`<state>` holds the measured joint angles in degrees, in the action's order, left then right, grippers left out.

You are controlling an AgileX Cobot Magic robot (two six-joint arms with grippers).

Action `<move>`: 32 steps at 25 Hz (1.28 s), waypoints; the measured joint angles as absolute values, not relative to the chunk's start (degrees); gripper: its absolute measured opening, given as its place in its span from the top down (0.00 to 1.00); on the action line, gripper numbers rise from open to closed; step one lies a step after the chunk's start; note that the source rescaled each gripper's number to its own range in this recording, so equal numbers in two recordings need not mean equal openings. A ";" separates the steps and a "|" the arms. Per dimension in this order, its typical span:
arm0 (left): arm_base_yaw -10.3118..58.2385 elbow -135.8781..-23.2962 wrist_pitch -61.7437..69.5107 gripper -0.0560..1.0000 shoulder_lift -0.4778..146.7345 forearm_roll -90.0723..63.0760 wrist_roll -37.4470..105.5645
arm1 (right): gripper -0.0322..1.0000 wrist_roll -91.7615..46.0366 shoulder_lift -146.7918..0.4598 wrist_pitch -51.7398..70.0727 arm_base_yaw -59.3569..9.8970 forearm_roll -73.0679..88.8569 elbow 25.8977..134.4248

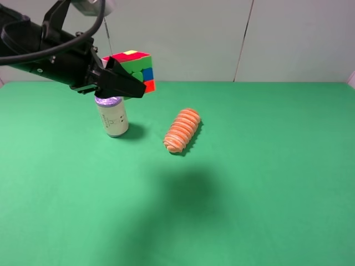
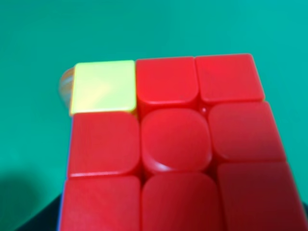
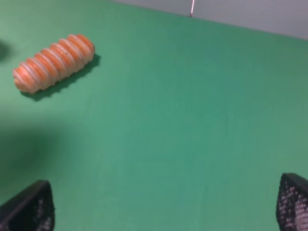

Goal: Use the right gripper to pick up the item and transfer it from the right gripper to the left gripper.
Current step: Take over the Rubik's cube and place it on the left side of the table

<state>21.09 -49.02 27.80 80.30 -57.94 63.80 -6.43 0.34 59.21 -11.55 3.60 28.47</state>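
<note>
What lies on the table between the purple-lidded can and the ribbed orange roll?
Nothing: only bare green cloth separates the can and the orange roll, seen in the exterior high view.

Hidden and cropped
The left gripper covers part of the cube and of the can's top; only the right gripper's fingertips show, cropped at the picture's edge.

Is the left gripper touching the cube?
Touching. The high view shows the cube up in the air, pinched in the left gripper.
</note>
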 joint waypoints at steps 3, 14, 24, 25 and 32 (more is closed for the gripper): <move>18.34 -46.58 26.19 0.95 80.30 -57.94 62.80 | 0.00 -6.43 0.34 59.21 -11.55 3.60 28.47; 15.65 -39.97 25.56 0.95 80.17 -57.71 61.23 | 0.00 -6.43 0.34 59.21 -11.55 3.60 28.47; 15.65 -36.20 26.14 0.95 80.16 -34.92 42.79 | 0.00 -6.43 0.34 59.21 -11.55 3.60 28.47; 15.65 -36.20 26.32 0.95 80.16 -31.52 39.39 | 0.00 -6.43 0.34 59.21 -11.55 3.60 28.47; 15.65 -36.20 26.68 0.95 80.16 -9.18 19.98 | 0.00 -6.43 0.34 59.21 -11.55 3.60 28.47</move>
<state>15.65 -36.20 26.68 80.16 -9.18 19.98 -6.43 0.34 59.21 -11.55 3.60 28.47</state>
